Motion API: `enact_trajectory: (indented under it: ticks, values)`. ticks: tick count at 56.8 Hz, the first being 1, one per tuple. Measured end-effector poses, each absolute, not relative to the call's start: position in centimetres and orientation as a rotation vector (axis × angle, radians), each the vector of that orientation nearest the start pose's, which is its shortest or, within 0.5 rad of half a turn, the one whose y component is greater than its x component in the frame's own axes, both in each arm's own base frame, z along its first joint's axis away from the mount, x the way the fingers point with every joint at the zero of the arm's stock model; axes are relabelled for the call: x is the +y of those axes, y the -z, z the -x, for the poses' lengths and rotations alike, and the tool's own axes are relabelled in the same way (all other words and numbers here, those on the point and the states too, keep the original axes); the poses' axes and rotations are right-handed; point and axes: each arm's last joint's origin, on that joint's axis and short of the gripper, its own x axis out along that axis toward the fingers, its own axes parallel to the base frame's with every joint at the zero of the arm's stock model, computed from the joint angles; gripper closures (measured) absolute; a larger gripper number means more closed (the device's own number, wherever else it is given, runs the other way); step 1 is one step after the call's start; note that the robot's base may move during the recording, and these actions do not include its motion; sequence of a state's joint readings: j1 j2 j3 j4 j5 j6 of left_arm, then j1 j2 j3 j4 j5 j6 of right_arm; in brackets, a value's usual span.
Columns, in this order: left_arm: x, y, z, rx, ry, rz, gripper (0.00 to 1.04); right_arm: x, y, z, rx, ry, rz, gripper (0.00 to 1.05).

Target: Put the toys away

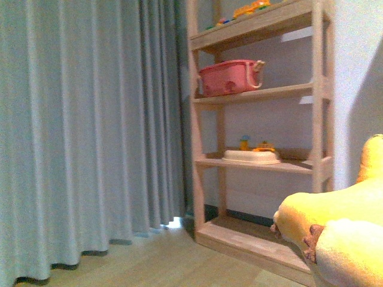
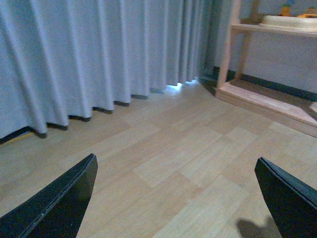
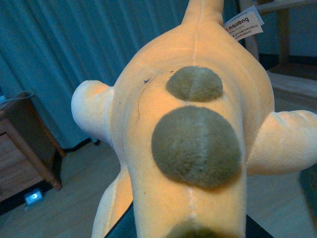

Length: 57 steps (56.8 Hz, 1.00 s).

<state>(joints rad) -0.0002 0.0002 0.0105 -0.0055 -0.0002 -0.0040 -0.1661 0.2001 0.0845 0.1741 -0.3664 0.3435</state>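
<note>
Plush toy (image 3: 193, 124) gripped in right hand (image 3: 188, 232), near wooden shelf (image 1: 206, 161)

Plush toy (image 3: 143, 119) fills frame, three round brown patches (image 3: 197, 147) down its back, tag (image 3: 242, 22) attached; curtain (image 3: 74, 49), wooden cabinet (image 3: 25, 144) behind.

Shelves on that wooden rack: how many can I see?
4. Top shelf under small colourful toys, second shelf under a pink bin, third shelf under a white tray, bottom shelf near the floor. More may be hidden above the frame.
</note>
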Motion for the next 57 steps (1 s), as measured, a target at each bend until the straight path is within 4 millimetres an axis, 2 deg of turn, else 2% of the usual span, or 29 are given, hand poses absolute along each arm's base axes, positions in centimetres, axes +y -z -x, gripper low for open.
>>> enact_trajectory:
  ticks: [57]
  values:
    - [-0.03, -16.65, -9.71, -0.005, 0.007, 0.004, 0.06, -0.79, -19.29, -10.65, -0.024, -0.195, -0.327, 0.88]
